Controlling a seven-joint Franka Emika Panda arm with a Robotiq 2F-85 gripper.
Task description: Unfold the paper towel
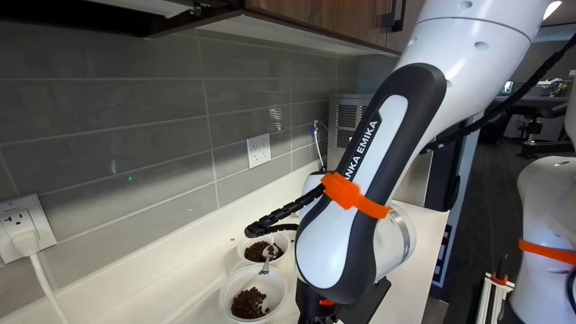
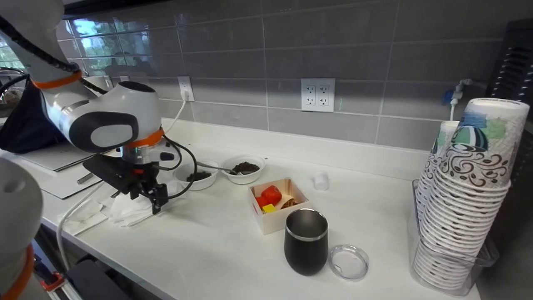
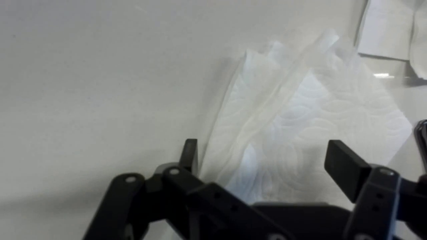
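- Standing low over the white counter (image 2: 208, 250): Robotiq gripper (image 3: 261, 154), black, one; fingers (image 3: 347, 170) spread wide apart. Whether a fingertip touches anything cannot be told.
- Paper towel (image 3: 350, 113), white, embossed, one; loosely folded, a raised crease running diagonally. Lies beneath the gripper and ahead of its fingertips; in the wrist view one finger stands just beside the towel's left edge, the other over it.
- White paper-like sheets (image 3: 387, 30); farther ahead of the gripper and to its right in the wrist view, near the towel.
- Black item (image 3: 422, 133), cut off at the wrist view's edge, too little shown to name; right of the gripper.
- Franka Emika Panda arm (image 1: 326, 254), white and black, orange-strapped; above the gripper in both exterior views.
- Nearer white bowl (image 1: 276, 288), holding dark brown bean-like pieces (image 1: 249, 302); near the gripper, toward the grey tiled wall (image 2: 225, 58).
- Farther white bowl (image 2: 239, 179), like contents; just past the nearer one.
- Metal spoon (image 1: 267, 261); head in the farther bowl, handle toward the nearer.
- Pale wooden box (image 2: 283, 218), containing red pieces (image 2: 271, 194), a yellow block (image 2: 269, 208), a brown lattice-patterned piece (image 2: 289, 203); right of the gripper in an exterior view.
- Short white cylinder (image 2: 321, 181); past the box from the gripper.
- Black tumbler (image 2: 306, 252), upright, metal-rimmed; well apart from the gripper.
- Clear round lid (image 2: 349, 261), flat; just beside the tumbler, away from the gripper.
- Paper cups (image 2: 466, 200), patterned, stacked mouth-down in a clear holder (image 2: 485, 257); farthest from the gripper.
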